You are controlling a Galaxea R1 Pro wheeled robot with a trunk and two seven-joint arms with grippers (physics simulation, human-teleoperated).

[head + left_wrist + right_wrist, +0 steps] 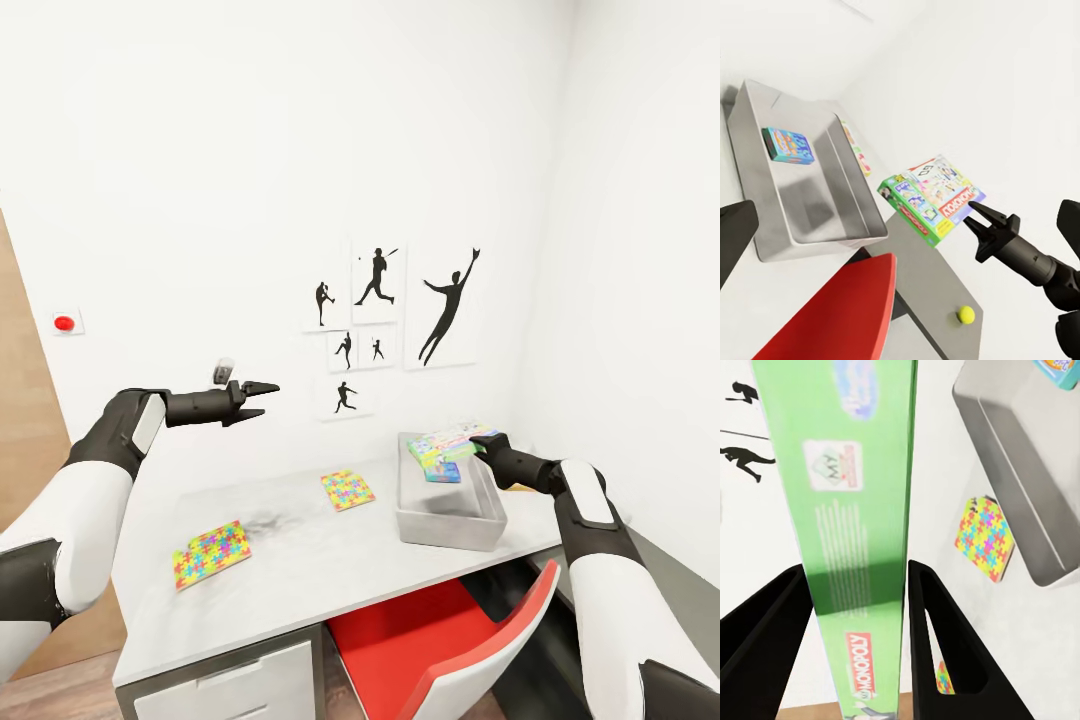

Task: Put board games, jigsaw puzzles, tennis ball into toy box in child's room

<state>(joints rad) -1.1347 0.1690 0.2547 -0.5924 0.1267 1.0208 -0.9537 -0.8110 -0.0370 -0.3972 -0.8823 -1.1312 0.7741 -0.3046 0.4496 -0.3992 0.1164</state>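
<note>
At right of frame, the right end effector (487,441) grips a green Monopoly board game (450,442) over the grey toy box (450,525), where a blue game box (443,472) already lies. Two jigsaw puzzles (210,552) (347,490) remain on the desk (300,580), and a tennis ball (965,315) beyond. The left end effector (258,391) hovers released, upper left; the desk extends past the box's right side.

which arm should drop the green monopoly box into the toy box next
Right. The right gripper already clamps the green board game above the toy box rim. The left gripper hangs open and empty, off over the table's far side.
</note>
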